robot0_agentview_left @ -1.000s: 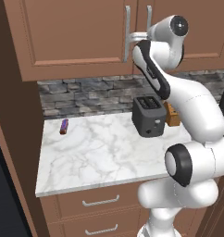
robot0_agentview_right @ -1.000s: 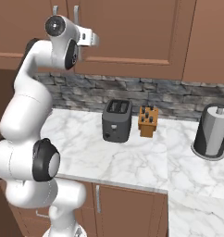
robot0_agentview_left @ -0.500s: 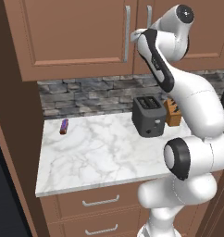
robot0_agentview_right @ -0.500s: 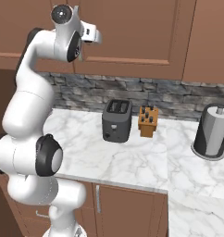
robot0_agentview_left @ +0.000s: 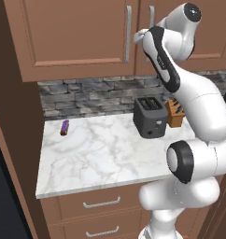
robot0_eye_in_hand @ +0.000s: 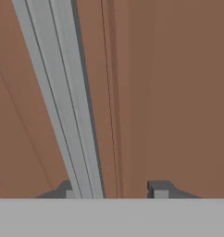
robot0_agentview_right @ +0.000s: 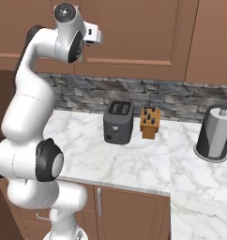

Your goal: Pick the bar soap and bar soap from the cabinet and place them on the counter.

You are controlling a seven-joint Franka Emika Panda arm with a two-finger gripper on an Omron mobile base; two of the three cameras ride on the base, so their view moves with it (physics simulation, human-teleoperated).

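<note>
The arm stands tall, elbow folded low and forearm angled up and forward. Its end effector (robot0_eye_in_hand: pixel 115 189) points straight ahead at upper level, fingers (robot0_eye_in_hand: pixel 159 189) spread apart, one tip at each side.

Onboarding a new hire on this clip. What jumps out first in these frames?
The white arm reared up to the closed cabinet, its pincer right at a door with a silver bar handle running close past one fingertip. Below, the marble counter carries a dark toaster and a knife block by the stone backsplash, with a small purple-and-red stick lying alone towards the left end.
</note>
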